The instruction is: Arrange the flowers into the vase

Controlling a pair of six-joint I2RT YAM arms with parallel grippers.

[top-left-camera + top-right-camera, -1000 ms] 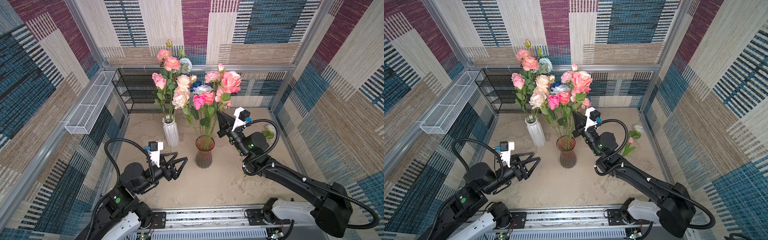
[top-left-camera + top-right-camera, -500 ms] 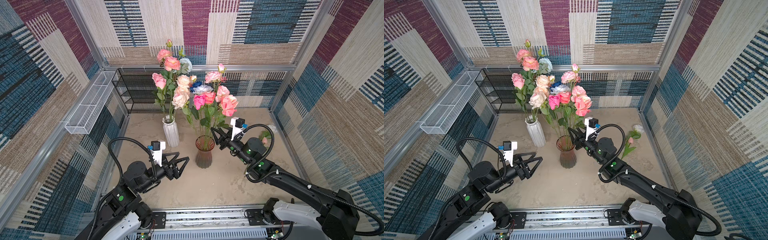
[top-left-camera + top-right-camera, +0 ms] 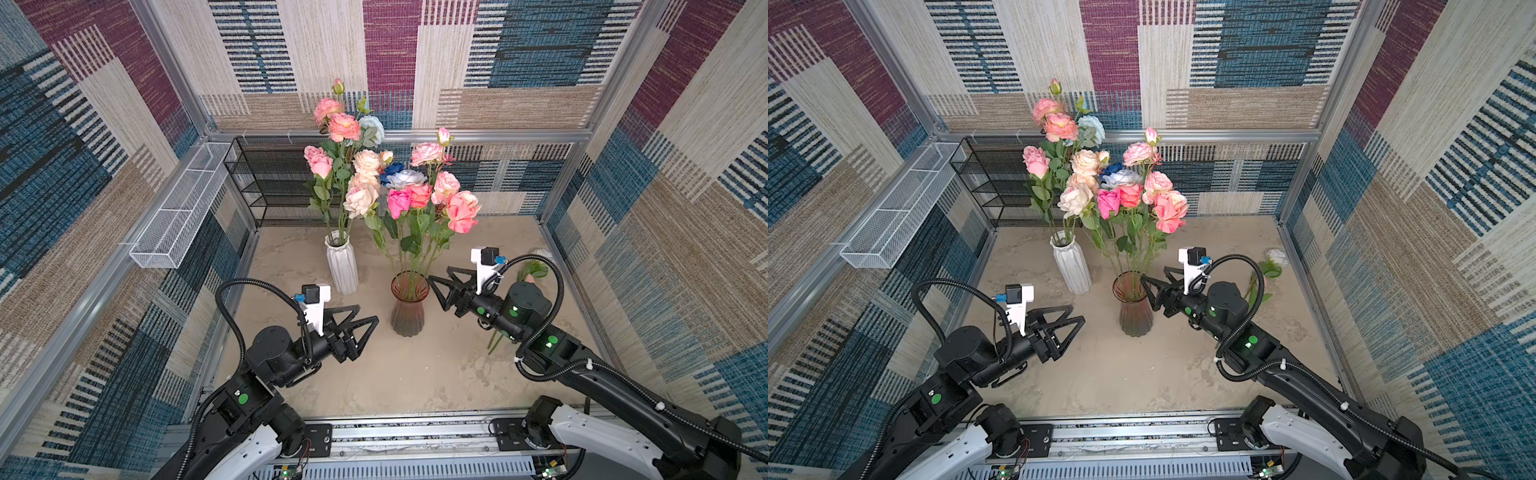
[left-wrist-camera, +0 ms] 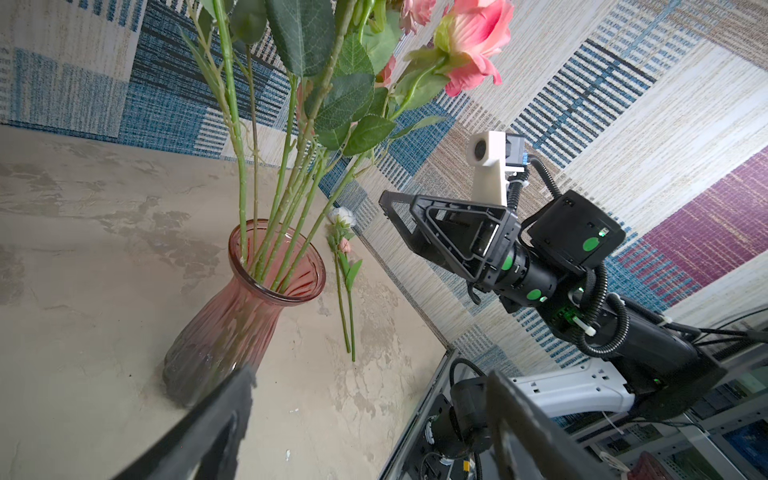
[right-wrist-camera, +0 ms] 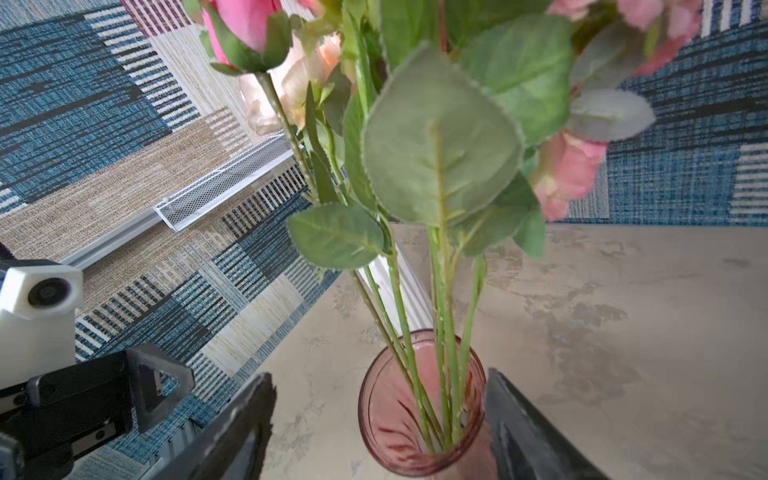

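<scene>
Flowers point(image 3: 419, 195) sit in three places on my screens. One bunch of pink, cream and blue artificial roses stands in the ribbed pink glass vase point(image 3: 409, 307) near the middle of the table point(image 3: 415, 374), its green stems fanning out of the mouth. A second bunch point(image 3: 353, 166) of pink, peach and pale blue roses stands in the ribbed white ceramic vase point(image 3: 341, 270), just behind and to the left of the glass one, toward the far edge. Two loose stems point(image 4: 345, 291), one with a white bud and one with a small pink bud, lie flat on the table by its right edge. My right arm partly hides them in both top views.

My right gripper point(image 3: 438, 272) hangs just beside the pink vase's rim on its right side, jaws spread wide and gripping nothing. My left gripper point(image 3: 369, 313) hovers high over the table to the left of the same vase, apart from it, jaws also wide and empty.

A black wire shelf rack point(image 3: 266, 183) stands at the far left corner. A white mesh basket point(image 3: 174, 220) hangs on the left wall.
</scene>
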